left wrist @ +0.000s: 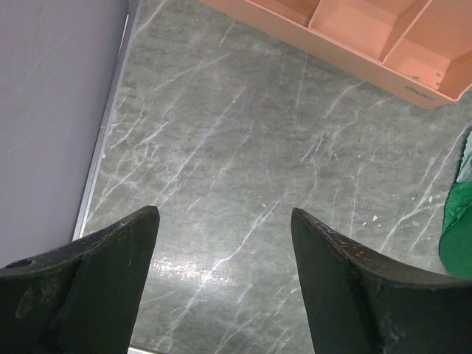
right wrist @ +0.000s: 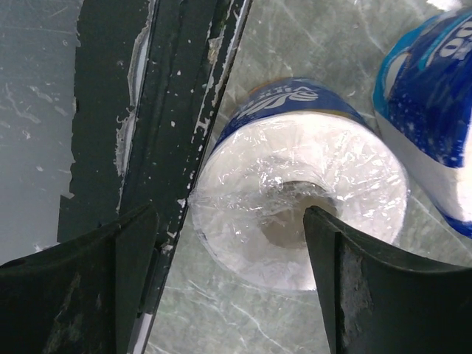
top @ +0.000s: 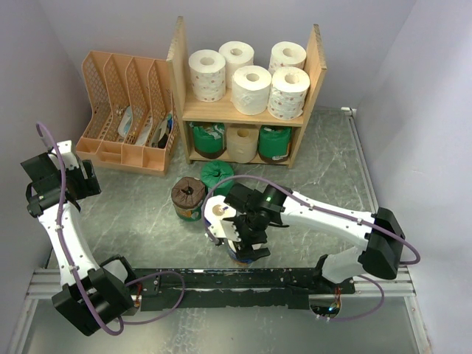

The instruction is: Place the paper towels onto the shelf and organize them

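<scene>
The wooden shelf (top: 317,66) stands at the back, with several white paper towels (top: 251,88) on its top tier and green and cream rolls (top: 243,141) on the lower one. On the table lie a green roll (top: 217,175), a brown roll (top: 188,196) and a blue-wrapped roll (top: 220,213). My right gripper (top: 248,243) is open just above another blue-wrapped roll (right wrist: 295,195). One finger hangs over its centre hole and the other is off its left side (right wrist: 230,214). My left gripper (top: 85,180) is open and empty over bare table (left wrist: 223,212).
A peach slotted file organizer (top: 125,110) stands left of the shelf and also shows in the left wrist view (left wrist: 369,37). A dark rail (right wrist: 169,110) runs along the near edge beside the right gripper. The second blue roll (right wrist: 435,125) sits close by, behind and to the left. Walls close both sides.
</scene>
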Controlling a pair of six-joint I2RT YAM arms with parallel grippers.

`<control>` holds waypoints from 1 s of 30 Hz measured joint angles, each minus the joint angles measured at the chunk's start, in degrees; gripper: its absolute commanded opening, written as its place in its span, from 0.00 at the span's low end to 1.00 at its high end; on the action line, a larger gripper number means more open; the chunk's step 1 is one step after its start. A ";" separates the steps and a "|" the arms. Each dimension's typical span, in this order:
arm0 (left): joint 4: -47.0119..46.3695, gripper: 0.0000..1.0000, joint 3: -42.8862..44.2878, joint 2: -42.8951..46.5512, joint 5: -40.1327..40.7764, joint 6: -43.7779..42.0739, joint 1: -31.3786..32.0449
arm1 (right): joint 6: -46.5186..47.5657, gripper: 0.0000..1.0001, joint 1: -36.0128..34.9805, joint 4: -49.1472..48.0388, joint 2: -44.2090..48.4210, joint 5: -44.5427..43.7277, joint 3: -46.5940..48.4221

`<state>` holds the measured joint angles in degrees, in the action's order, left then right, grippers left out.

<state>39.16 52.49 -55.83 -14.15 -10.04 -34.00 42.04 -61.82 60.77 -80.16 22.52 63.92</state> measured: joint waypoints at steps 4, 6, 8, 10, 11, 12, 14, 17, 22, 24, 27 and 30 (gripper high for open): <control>0.00 0.84 0.00 -0.02 0.00 0.00 0.00 | -0.48 0.68 -0.44 -0.35 -0.52 -0.04 -1.03; 0.00 0.84 0.00 -0.02 0.00 0.00 0.00 | -0.81 0.65 -0.66 -0.50 -0.59 -0.04 -1.05; 0.00 0.84 0.00 -0.04 0.00 0.00 0.00 | -1.11 0.60 -0.79 -0.74 -0.59 -0.07 -1.05; 0.00 0.84 0.00 -0.07 0.00 0.00 0.00 | -1.29 0.57 -0.92 -0.98 -0.61 -0.15 -1.05; 0.00 0.84 0.00 -0.07 0.00 0.00 0.00 | -1.31 0.55 -0.96 -1.01 -0.61 -0.20 -1.05; 0.00 0.84 0.00 -0.07 0.00 0.00 0.00 | -1.38 0.53 -1.01 -1.01 -0.61 -0.26 -1.05; 0.00 0.84 0.00 -0.07 0.00 0.00 0.00 | -1.53 0.52 -1.09 -1.03 -0.68 -0.37 -1.05; 0.00 0.84 0.00 -0.07 0.00 0.00 0.00 | -1.62 0.51 -1.27 -1.05 -0.79 -0.50 -1.05; 0.00 0.84 0.00 -0.07 -0.02 -0.02 -0.02 | -2.16 0.51 -1.60 -1.66 -1.27 -0.92 -1.42; 0.00 0.84 0.00 -0.07 -0.02 -0.02 -0.02 | -2.40 0.50 -1.86 -2.16 -1.38 -1.27 -2.05; 0.00 0.84 0.00 -0.07 -0.02 -0.02 -0.04 | -2.62 0.41 -2.10 -2.73 -1.38 -1.77 -2.91; 0.00 0.84 0.00 -0.09 -0.02 -0.02 -0.04 | -2.80 0.34 -2.34 -3.17 -1.38 -2.43 -3.19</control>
<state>39.16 52.49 -55.92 -14.17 -10.07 -34.04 39.24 -64.16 57.60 -81.54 20.10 60.73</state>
